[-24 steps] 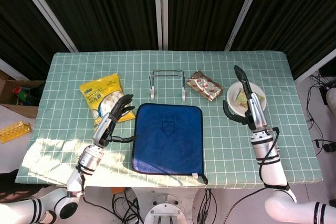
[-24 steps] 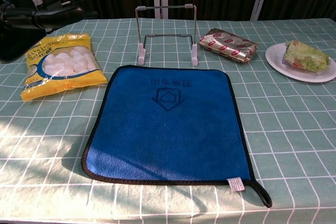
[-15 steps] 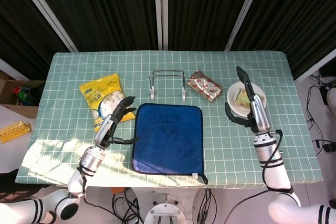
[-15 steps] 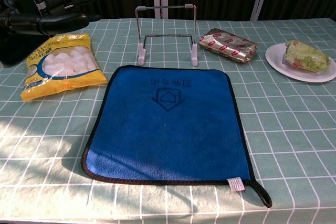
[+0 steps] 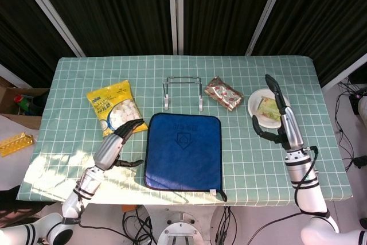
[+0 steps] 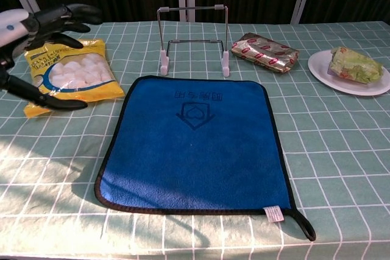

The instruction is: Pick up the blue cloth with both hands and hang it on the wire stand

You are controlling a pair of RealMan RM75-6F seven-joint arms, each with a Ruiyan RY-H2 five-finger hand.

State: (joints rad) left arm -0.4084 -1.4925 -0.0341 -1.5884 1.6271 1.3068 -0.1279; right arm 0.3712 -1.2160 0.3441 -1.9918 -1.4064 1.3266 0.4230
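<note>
The blue cloth (image 5: 183, 151) (image 6: 195, 141) lies flat on the green checked table, with a black hem and a small white tag at its near right corner. Just beyond its far edge stands the wire stand (image 5: 183, 91) (image 6: 193, 38) on white feet, with nothing on it. My left hand (image 5: 117, 142) (image 6: 38, 47) hovers left of the cloth with fingers spread, holding nothing. My right hand (image 5: 281, 119) is raised right of the cloth, near the plate, fingers extended and holding nothing. The chest view does not show the right hand.
A yellow snack bag (image 5: 113, 105) (image 6: 70, 80) lies left of the stand, under my left hand in the chest view. A foil packet (image 5: 223, 93) (image 6: 266, 52) lies right of the stand. A white plate (image 5: 256, 98) (image 6: 323, 65) with wrapped food sits at the far right.
My left hand has drawn back toward the table's near edge and dropped lower, fingers spreading wider. My right hand has shifted to the right and nearer, away from the cloth. The cloth has not moved.
</note>
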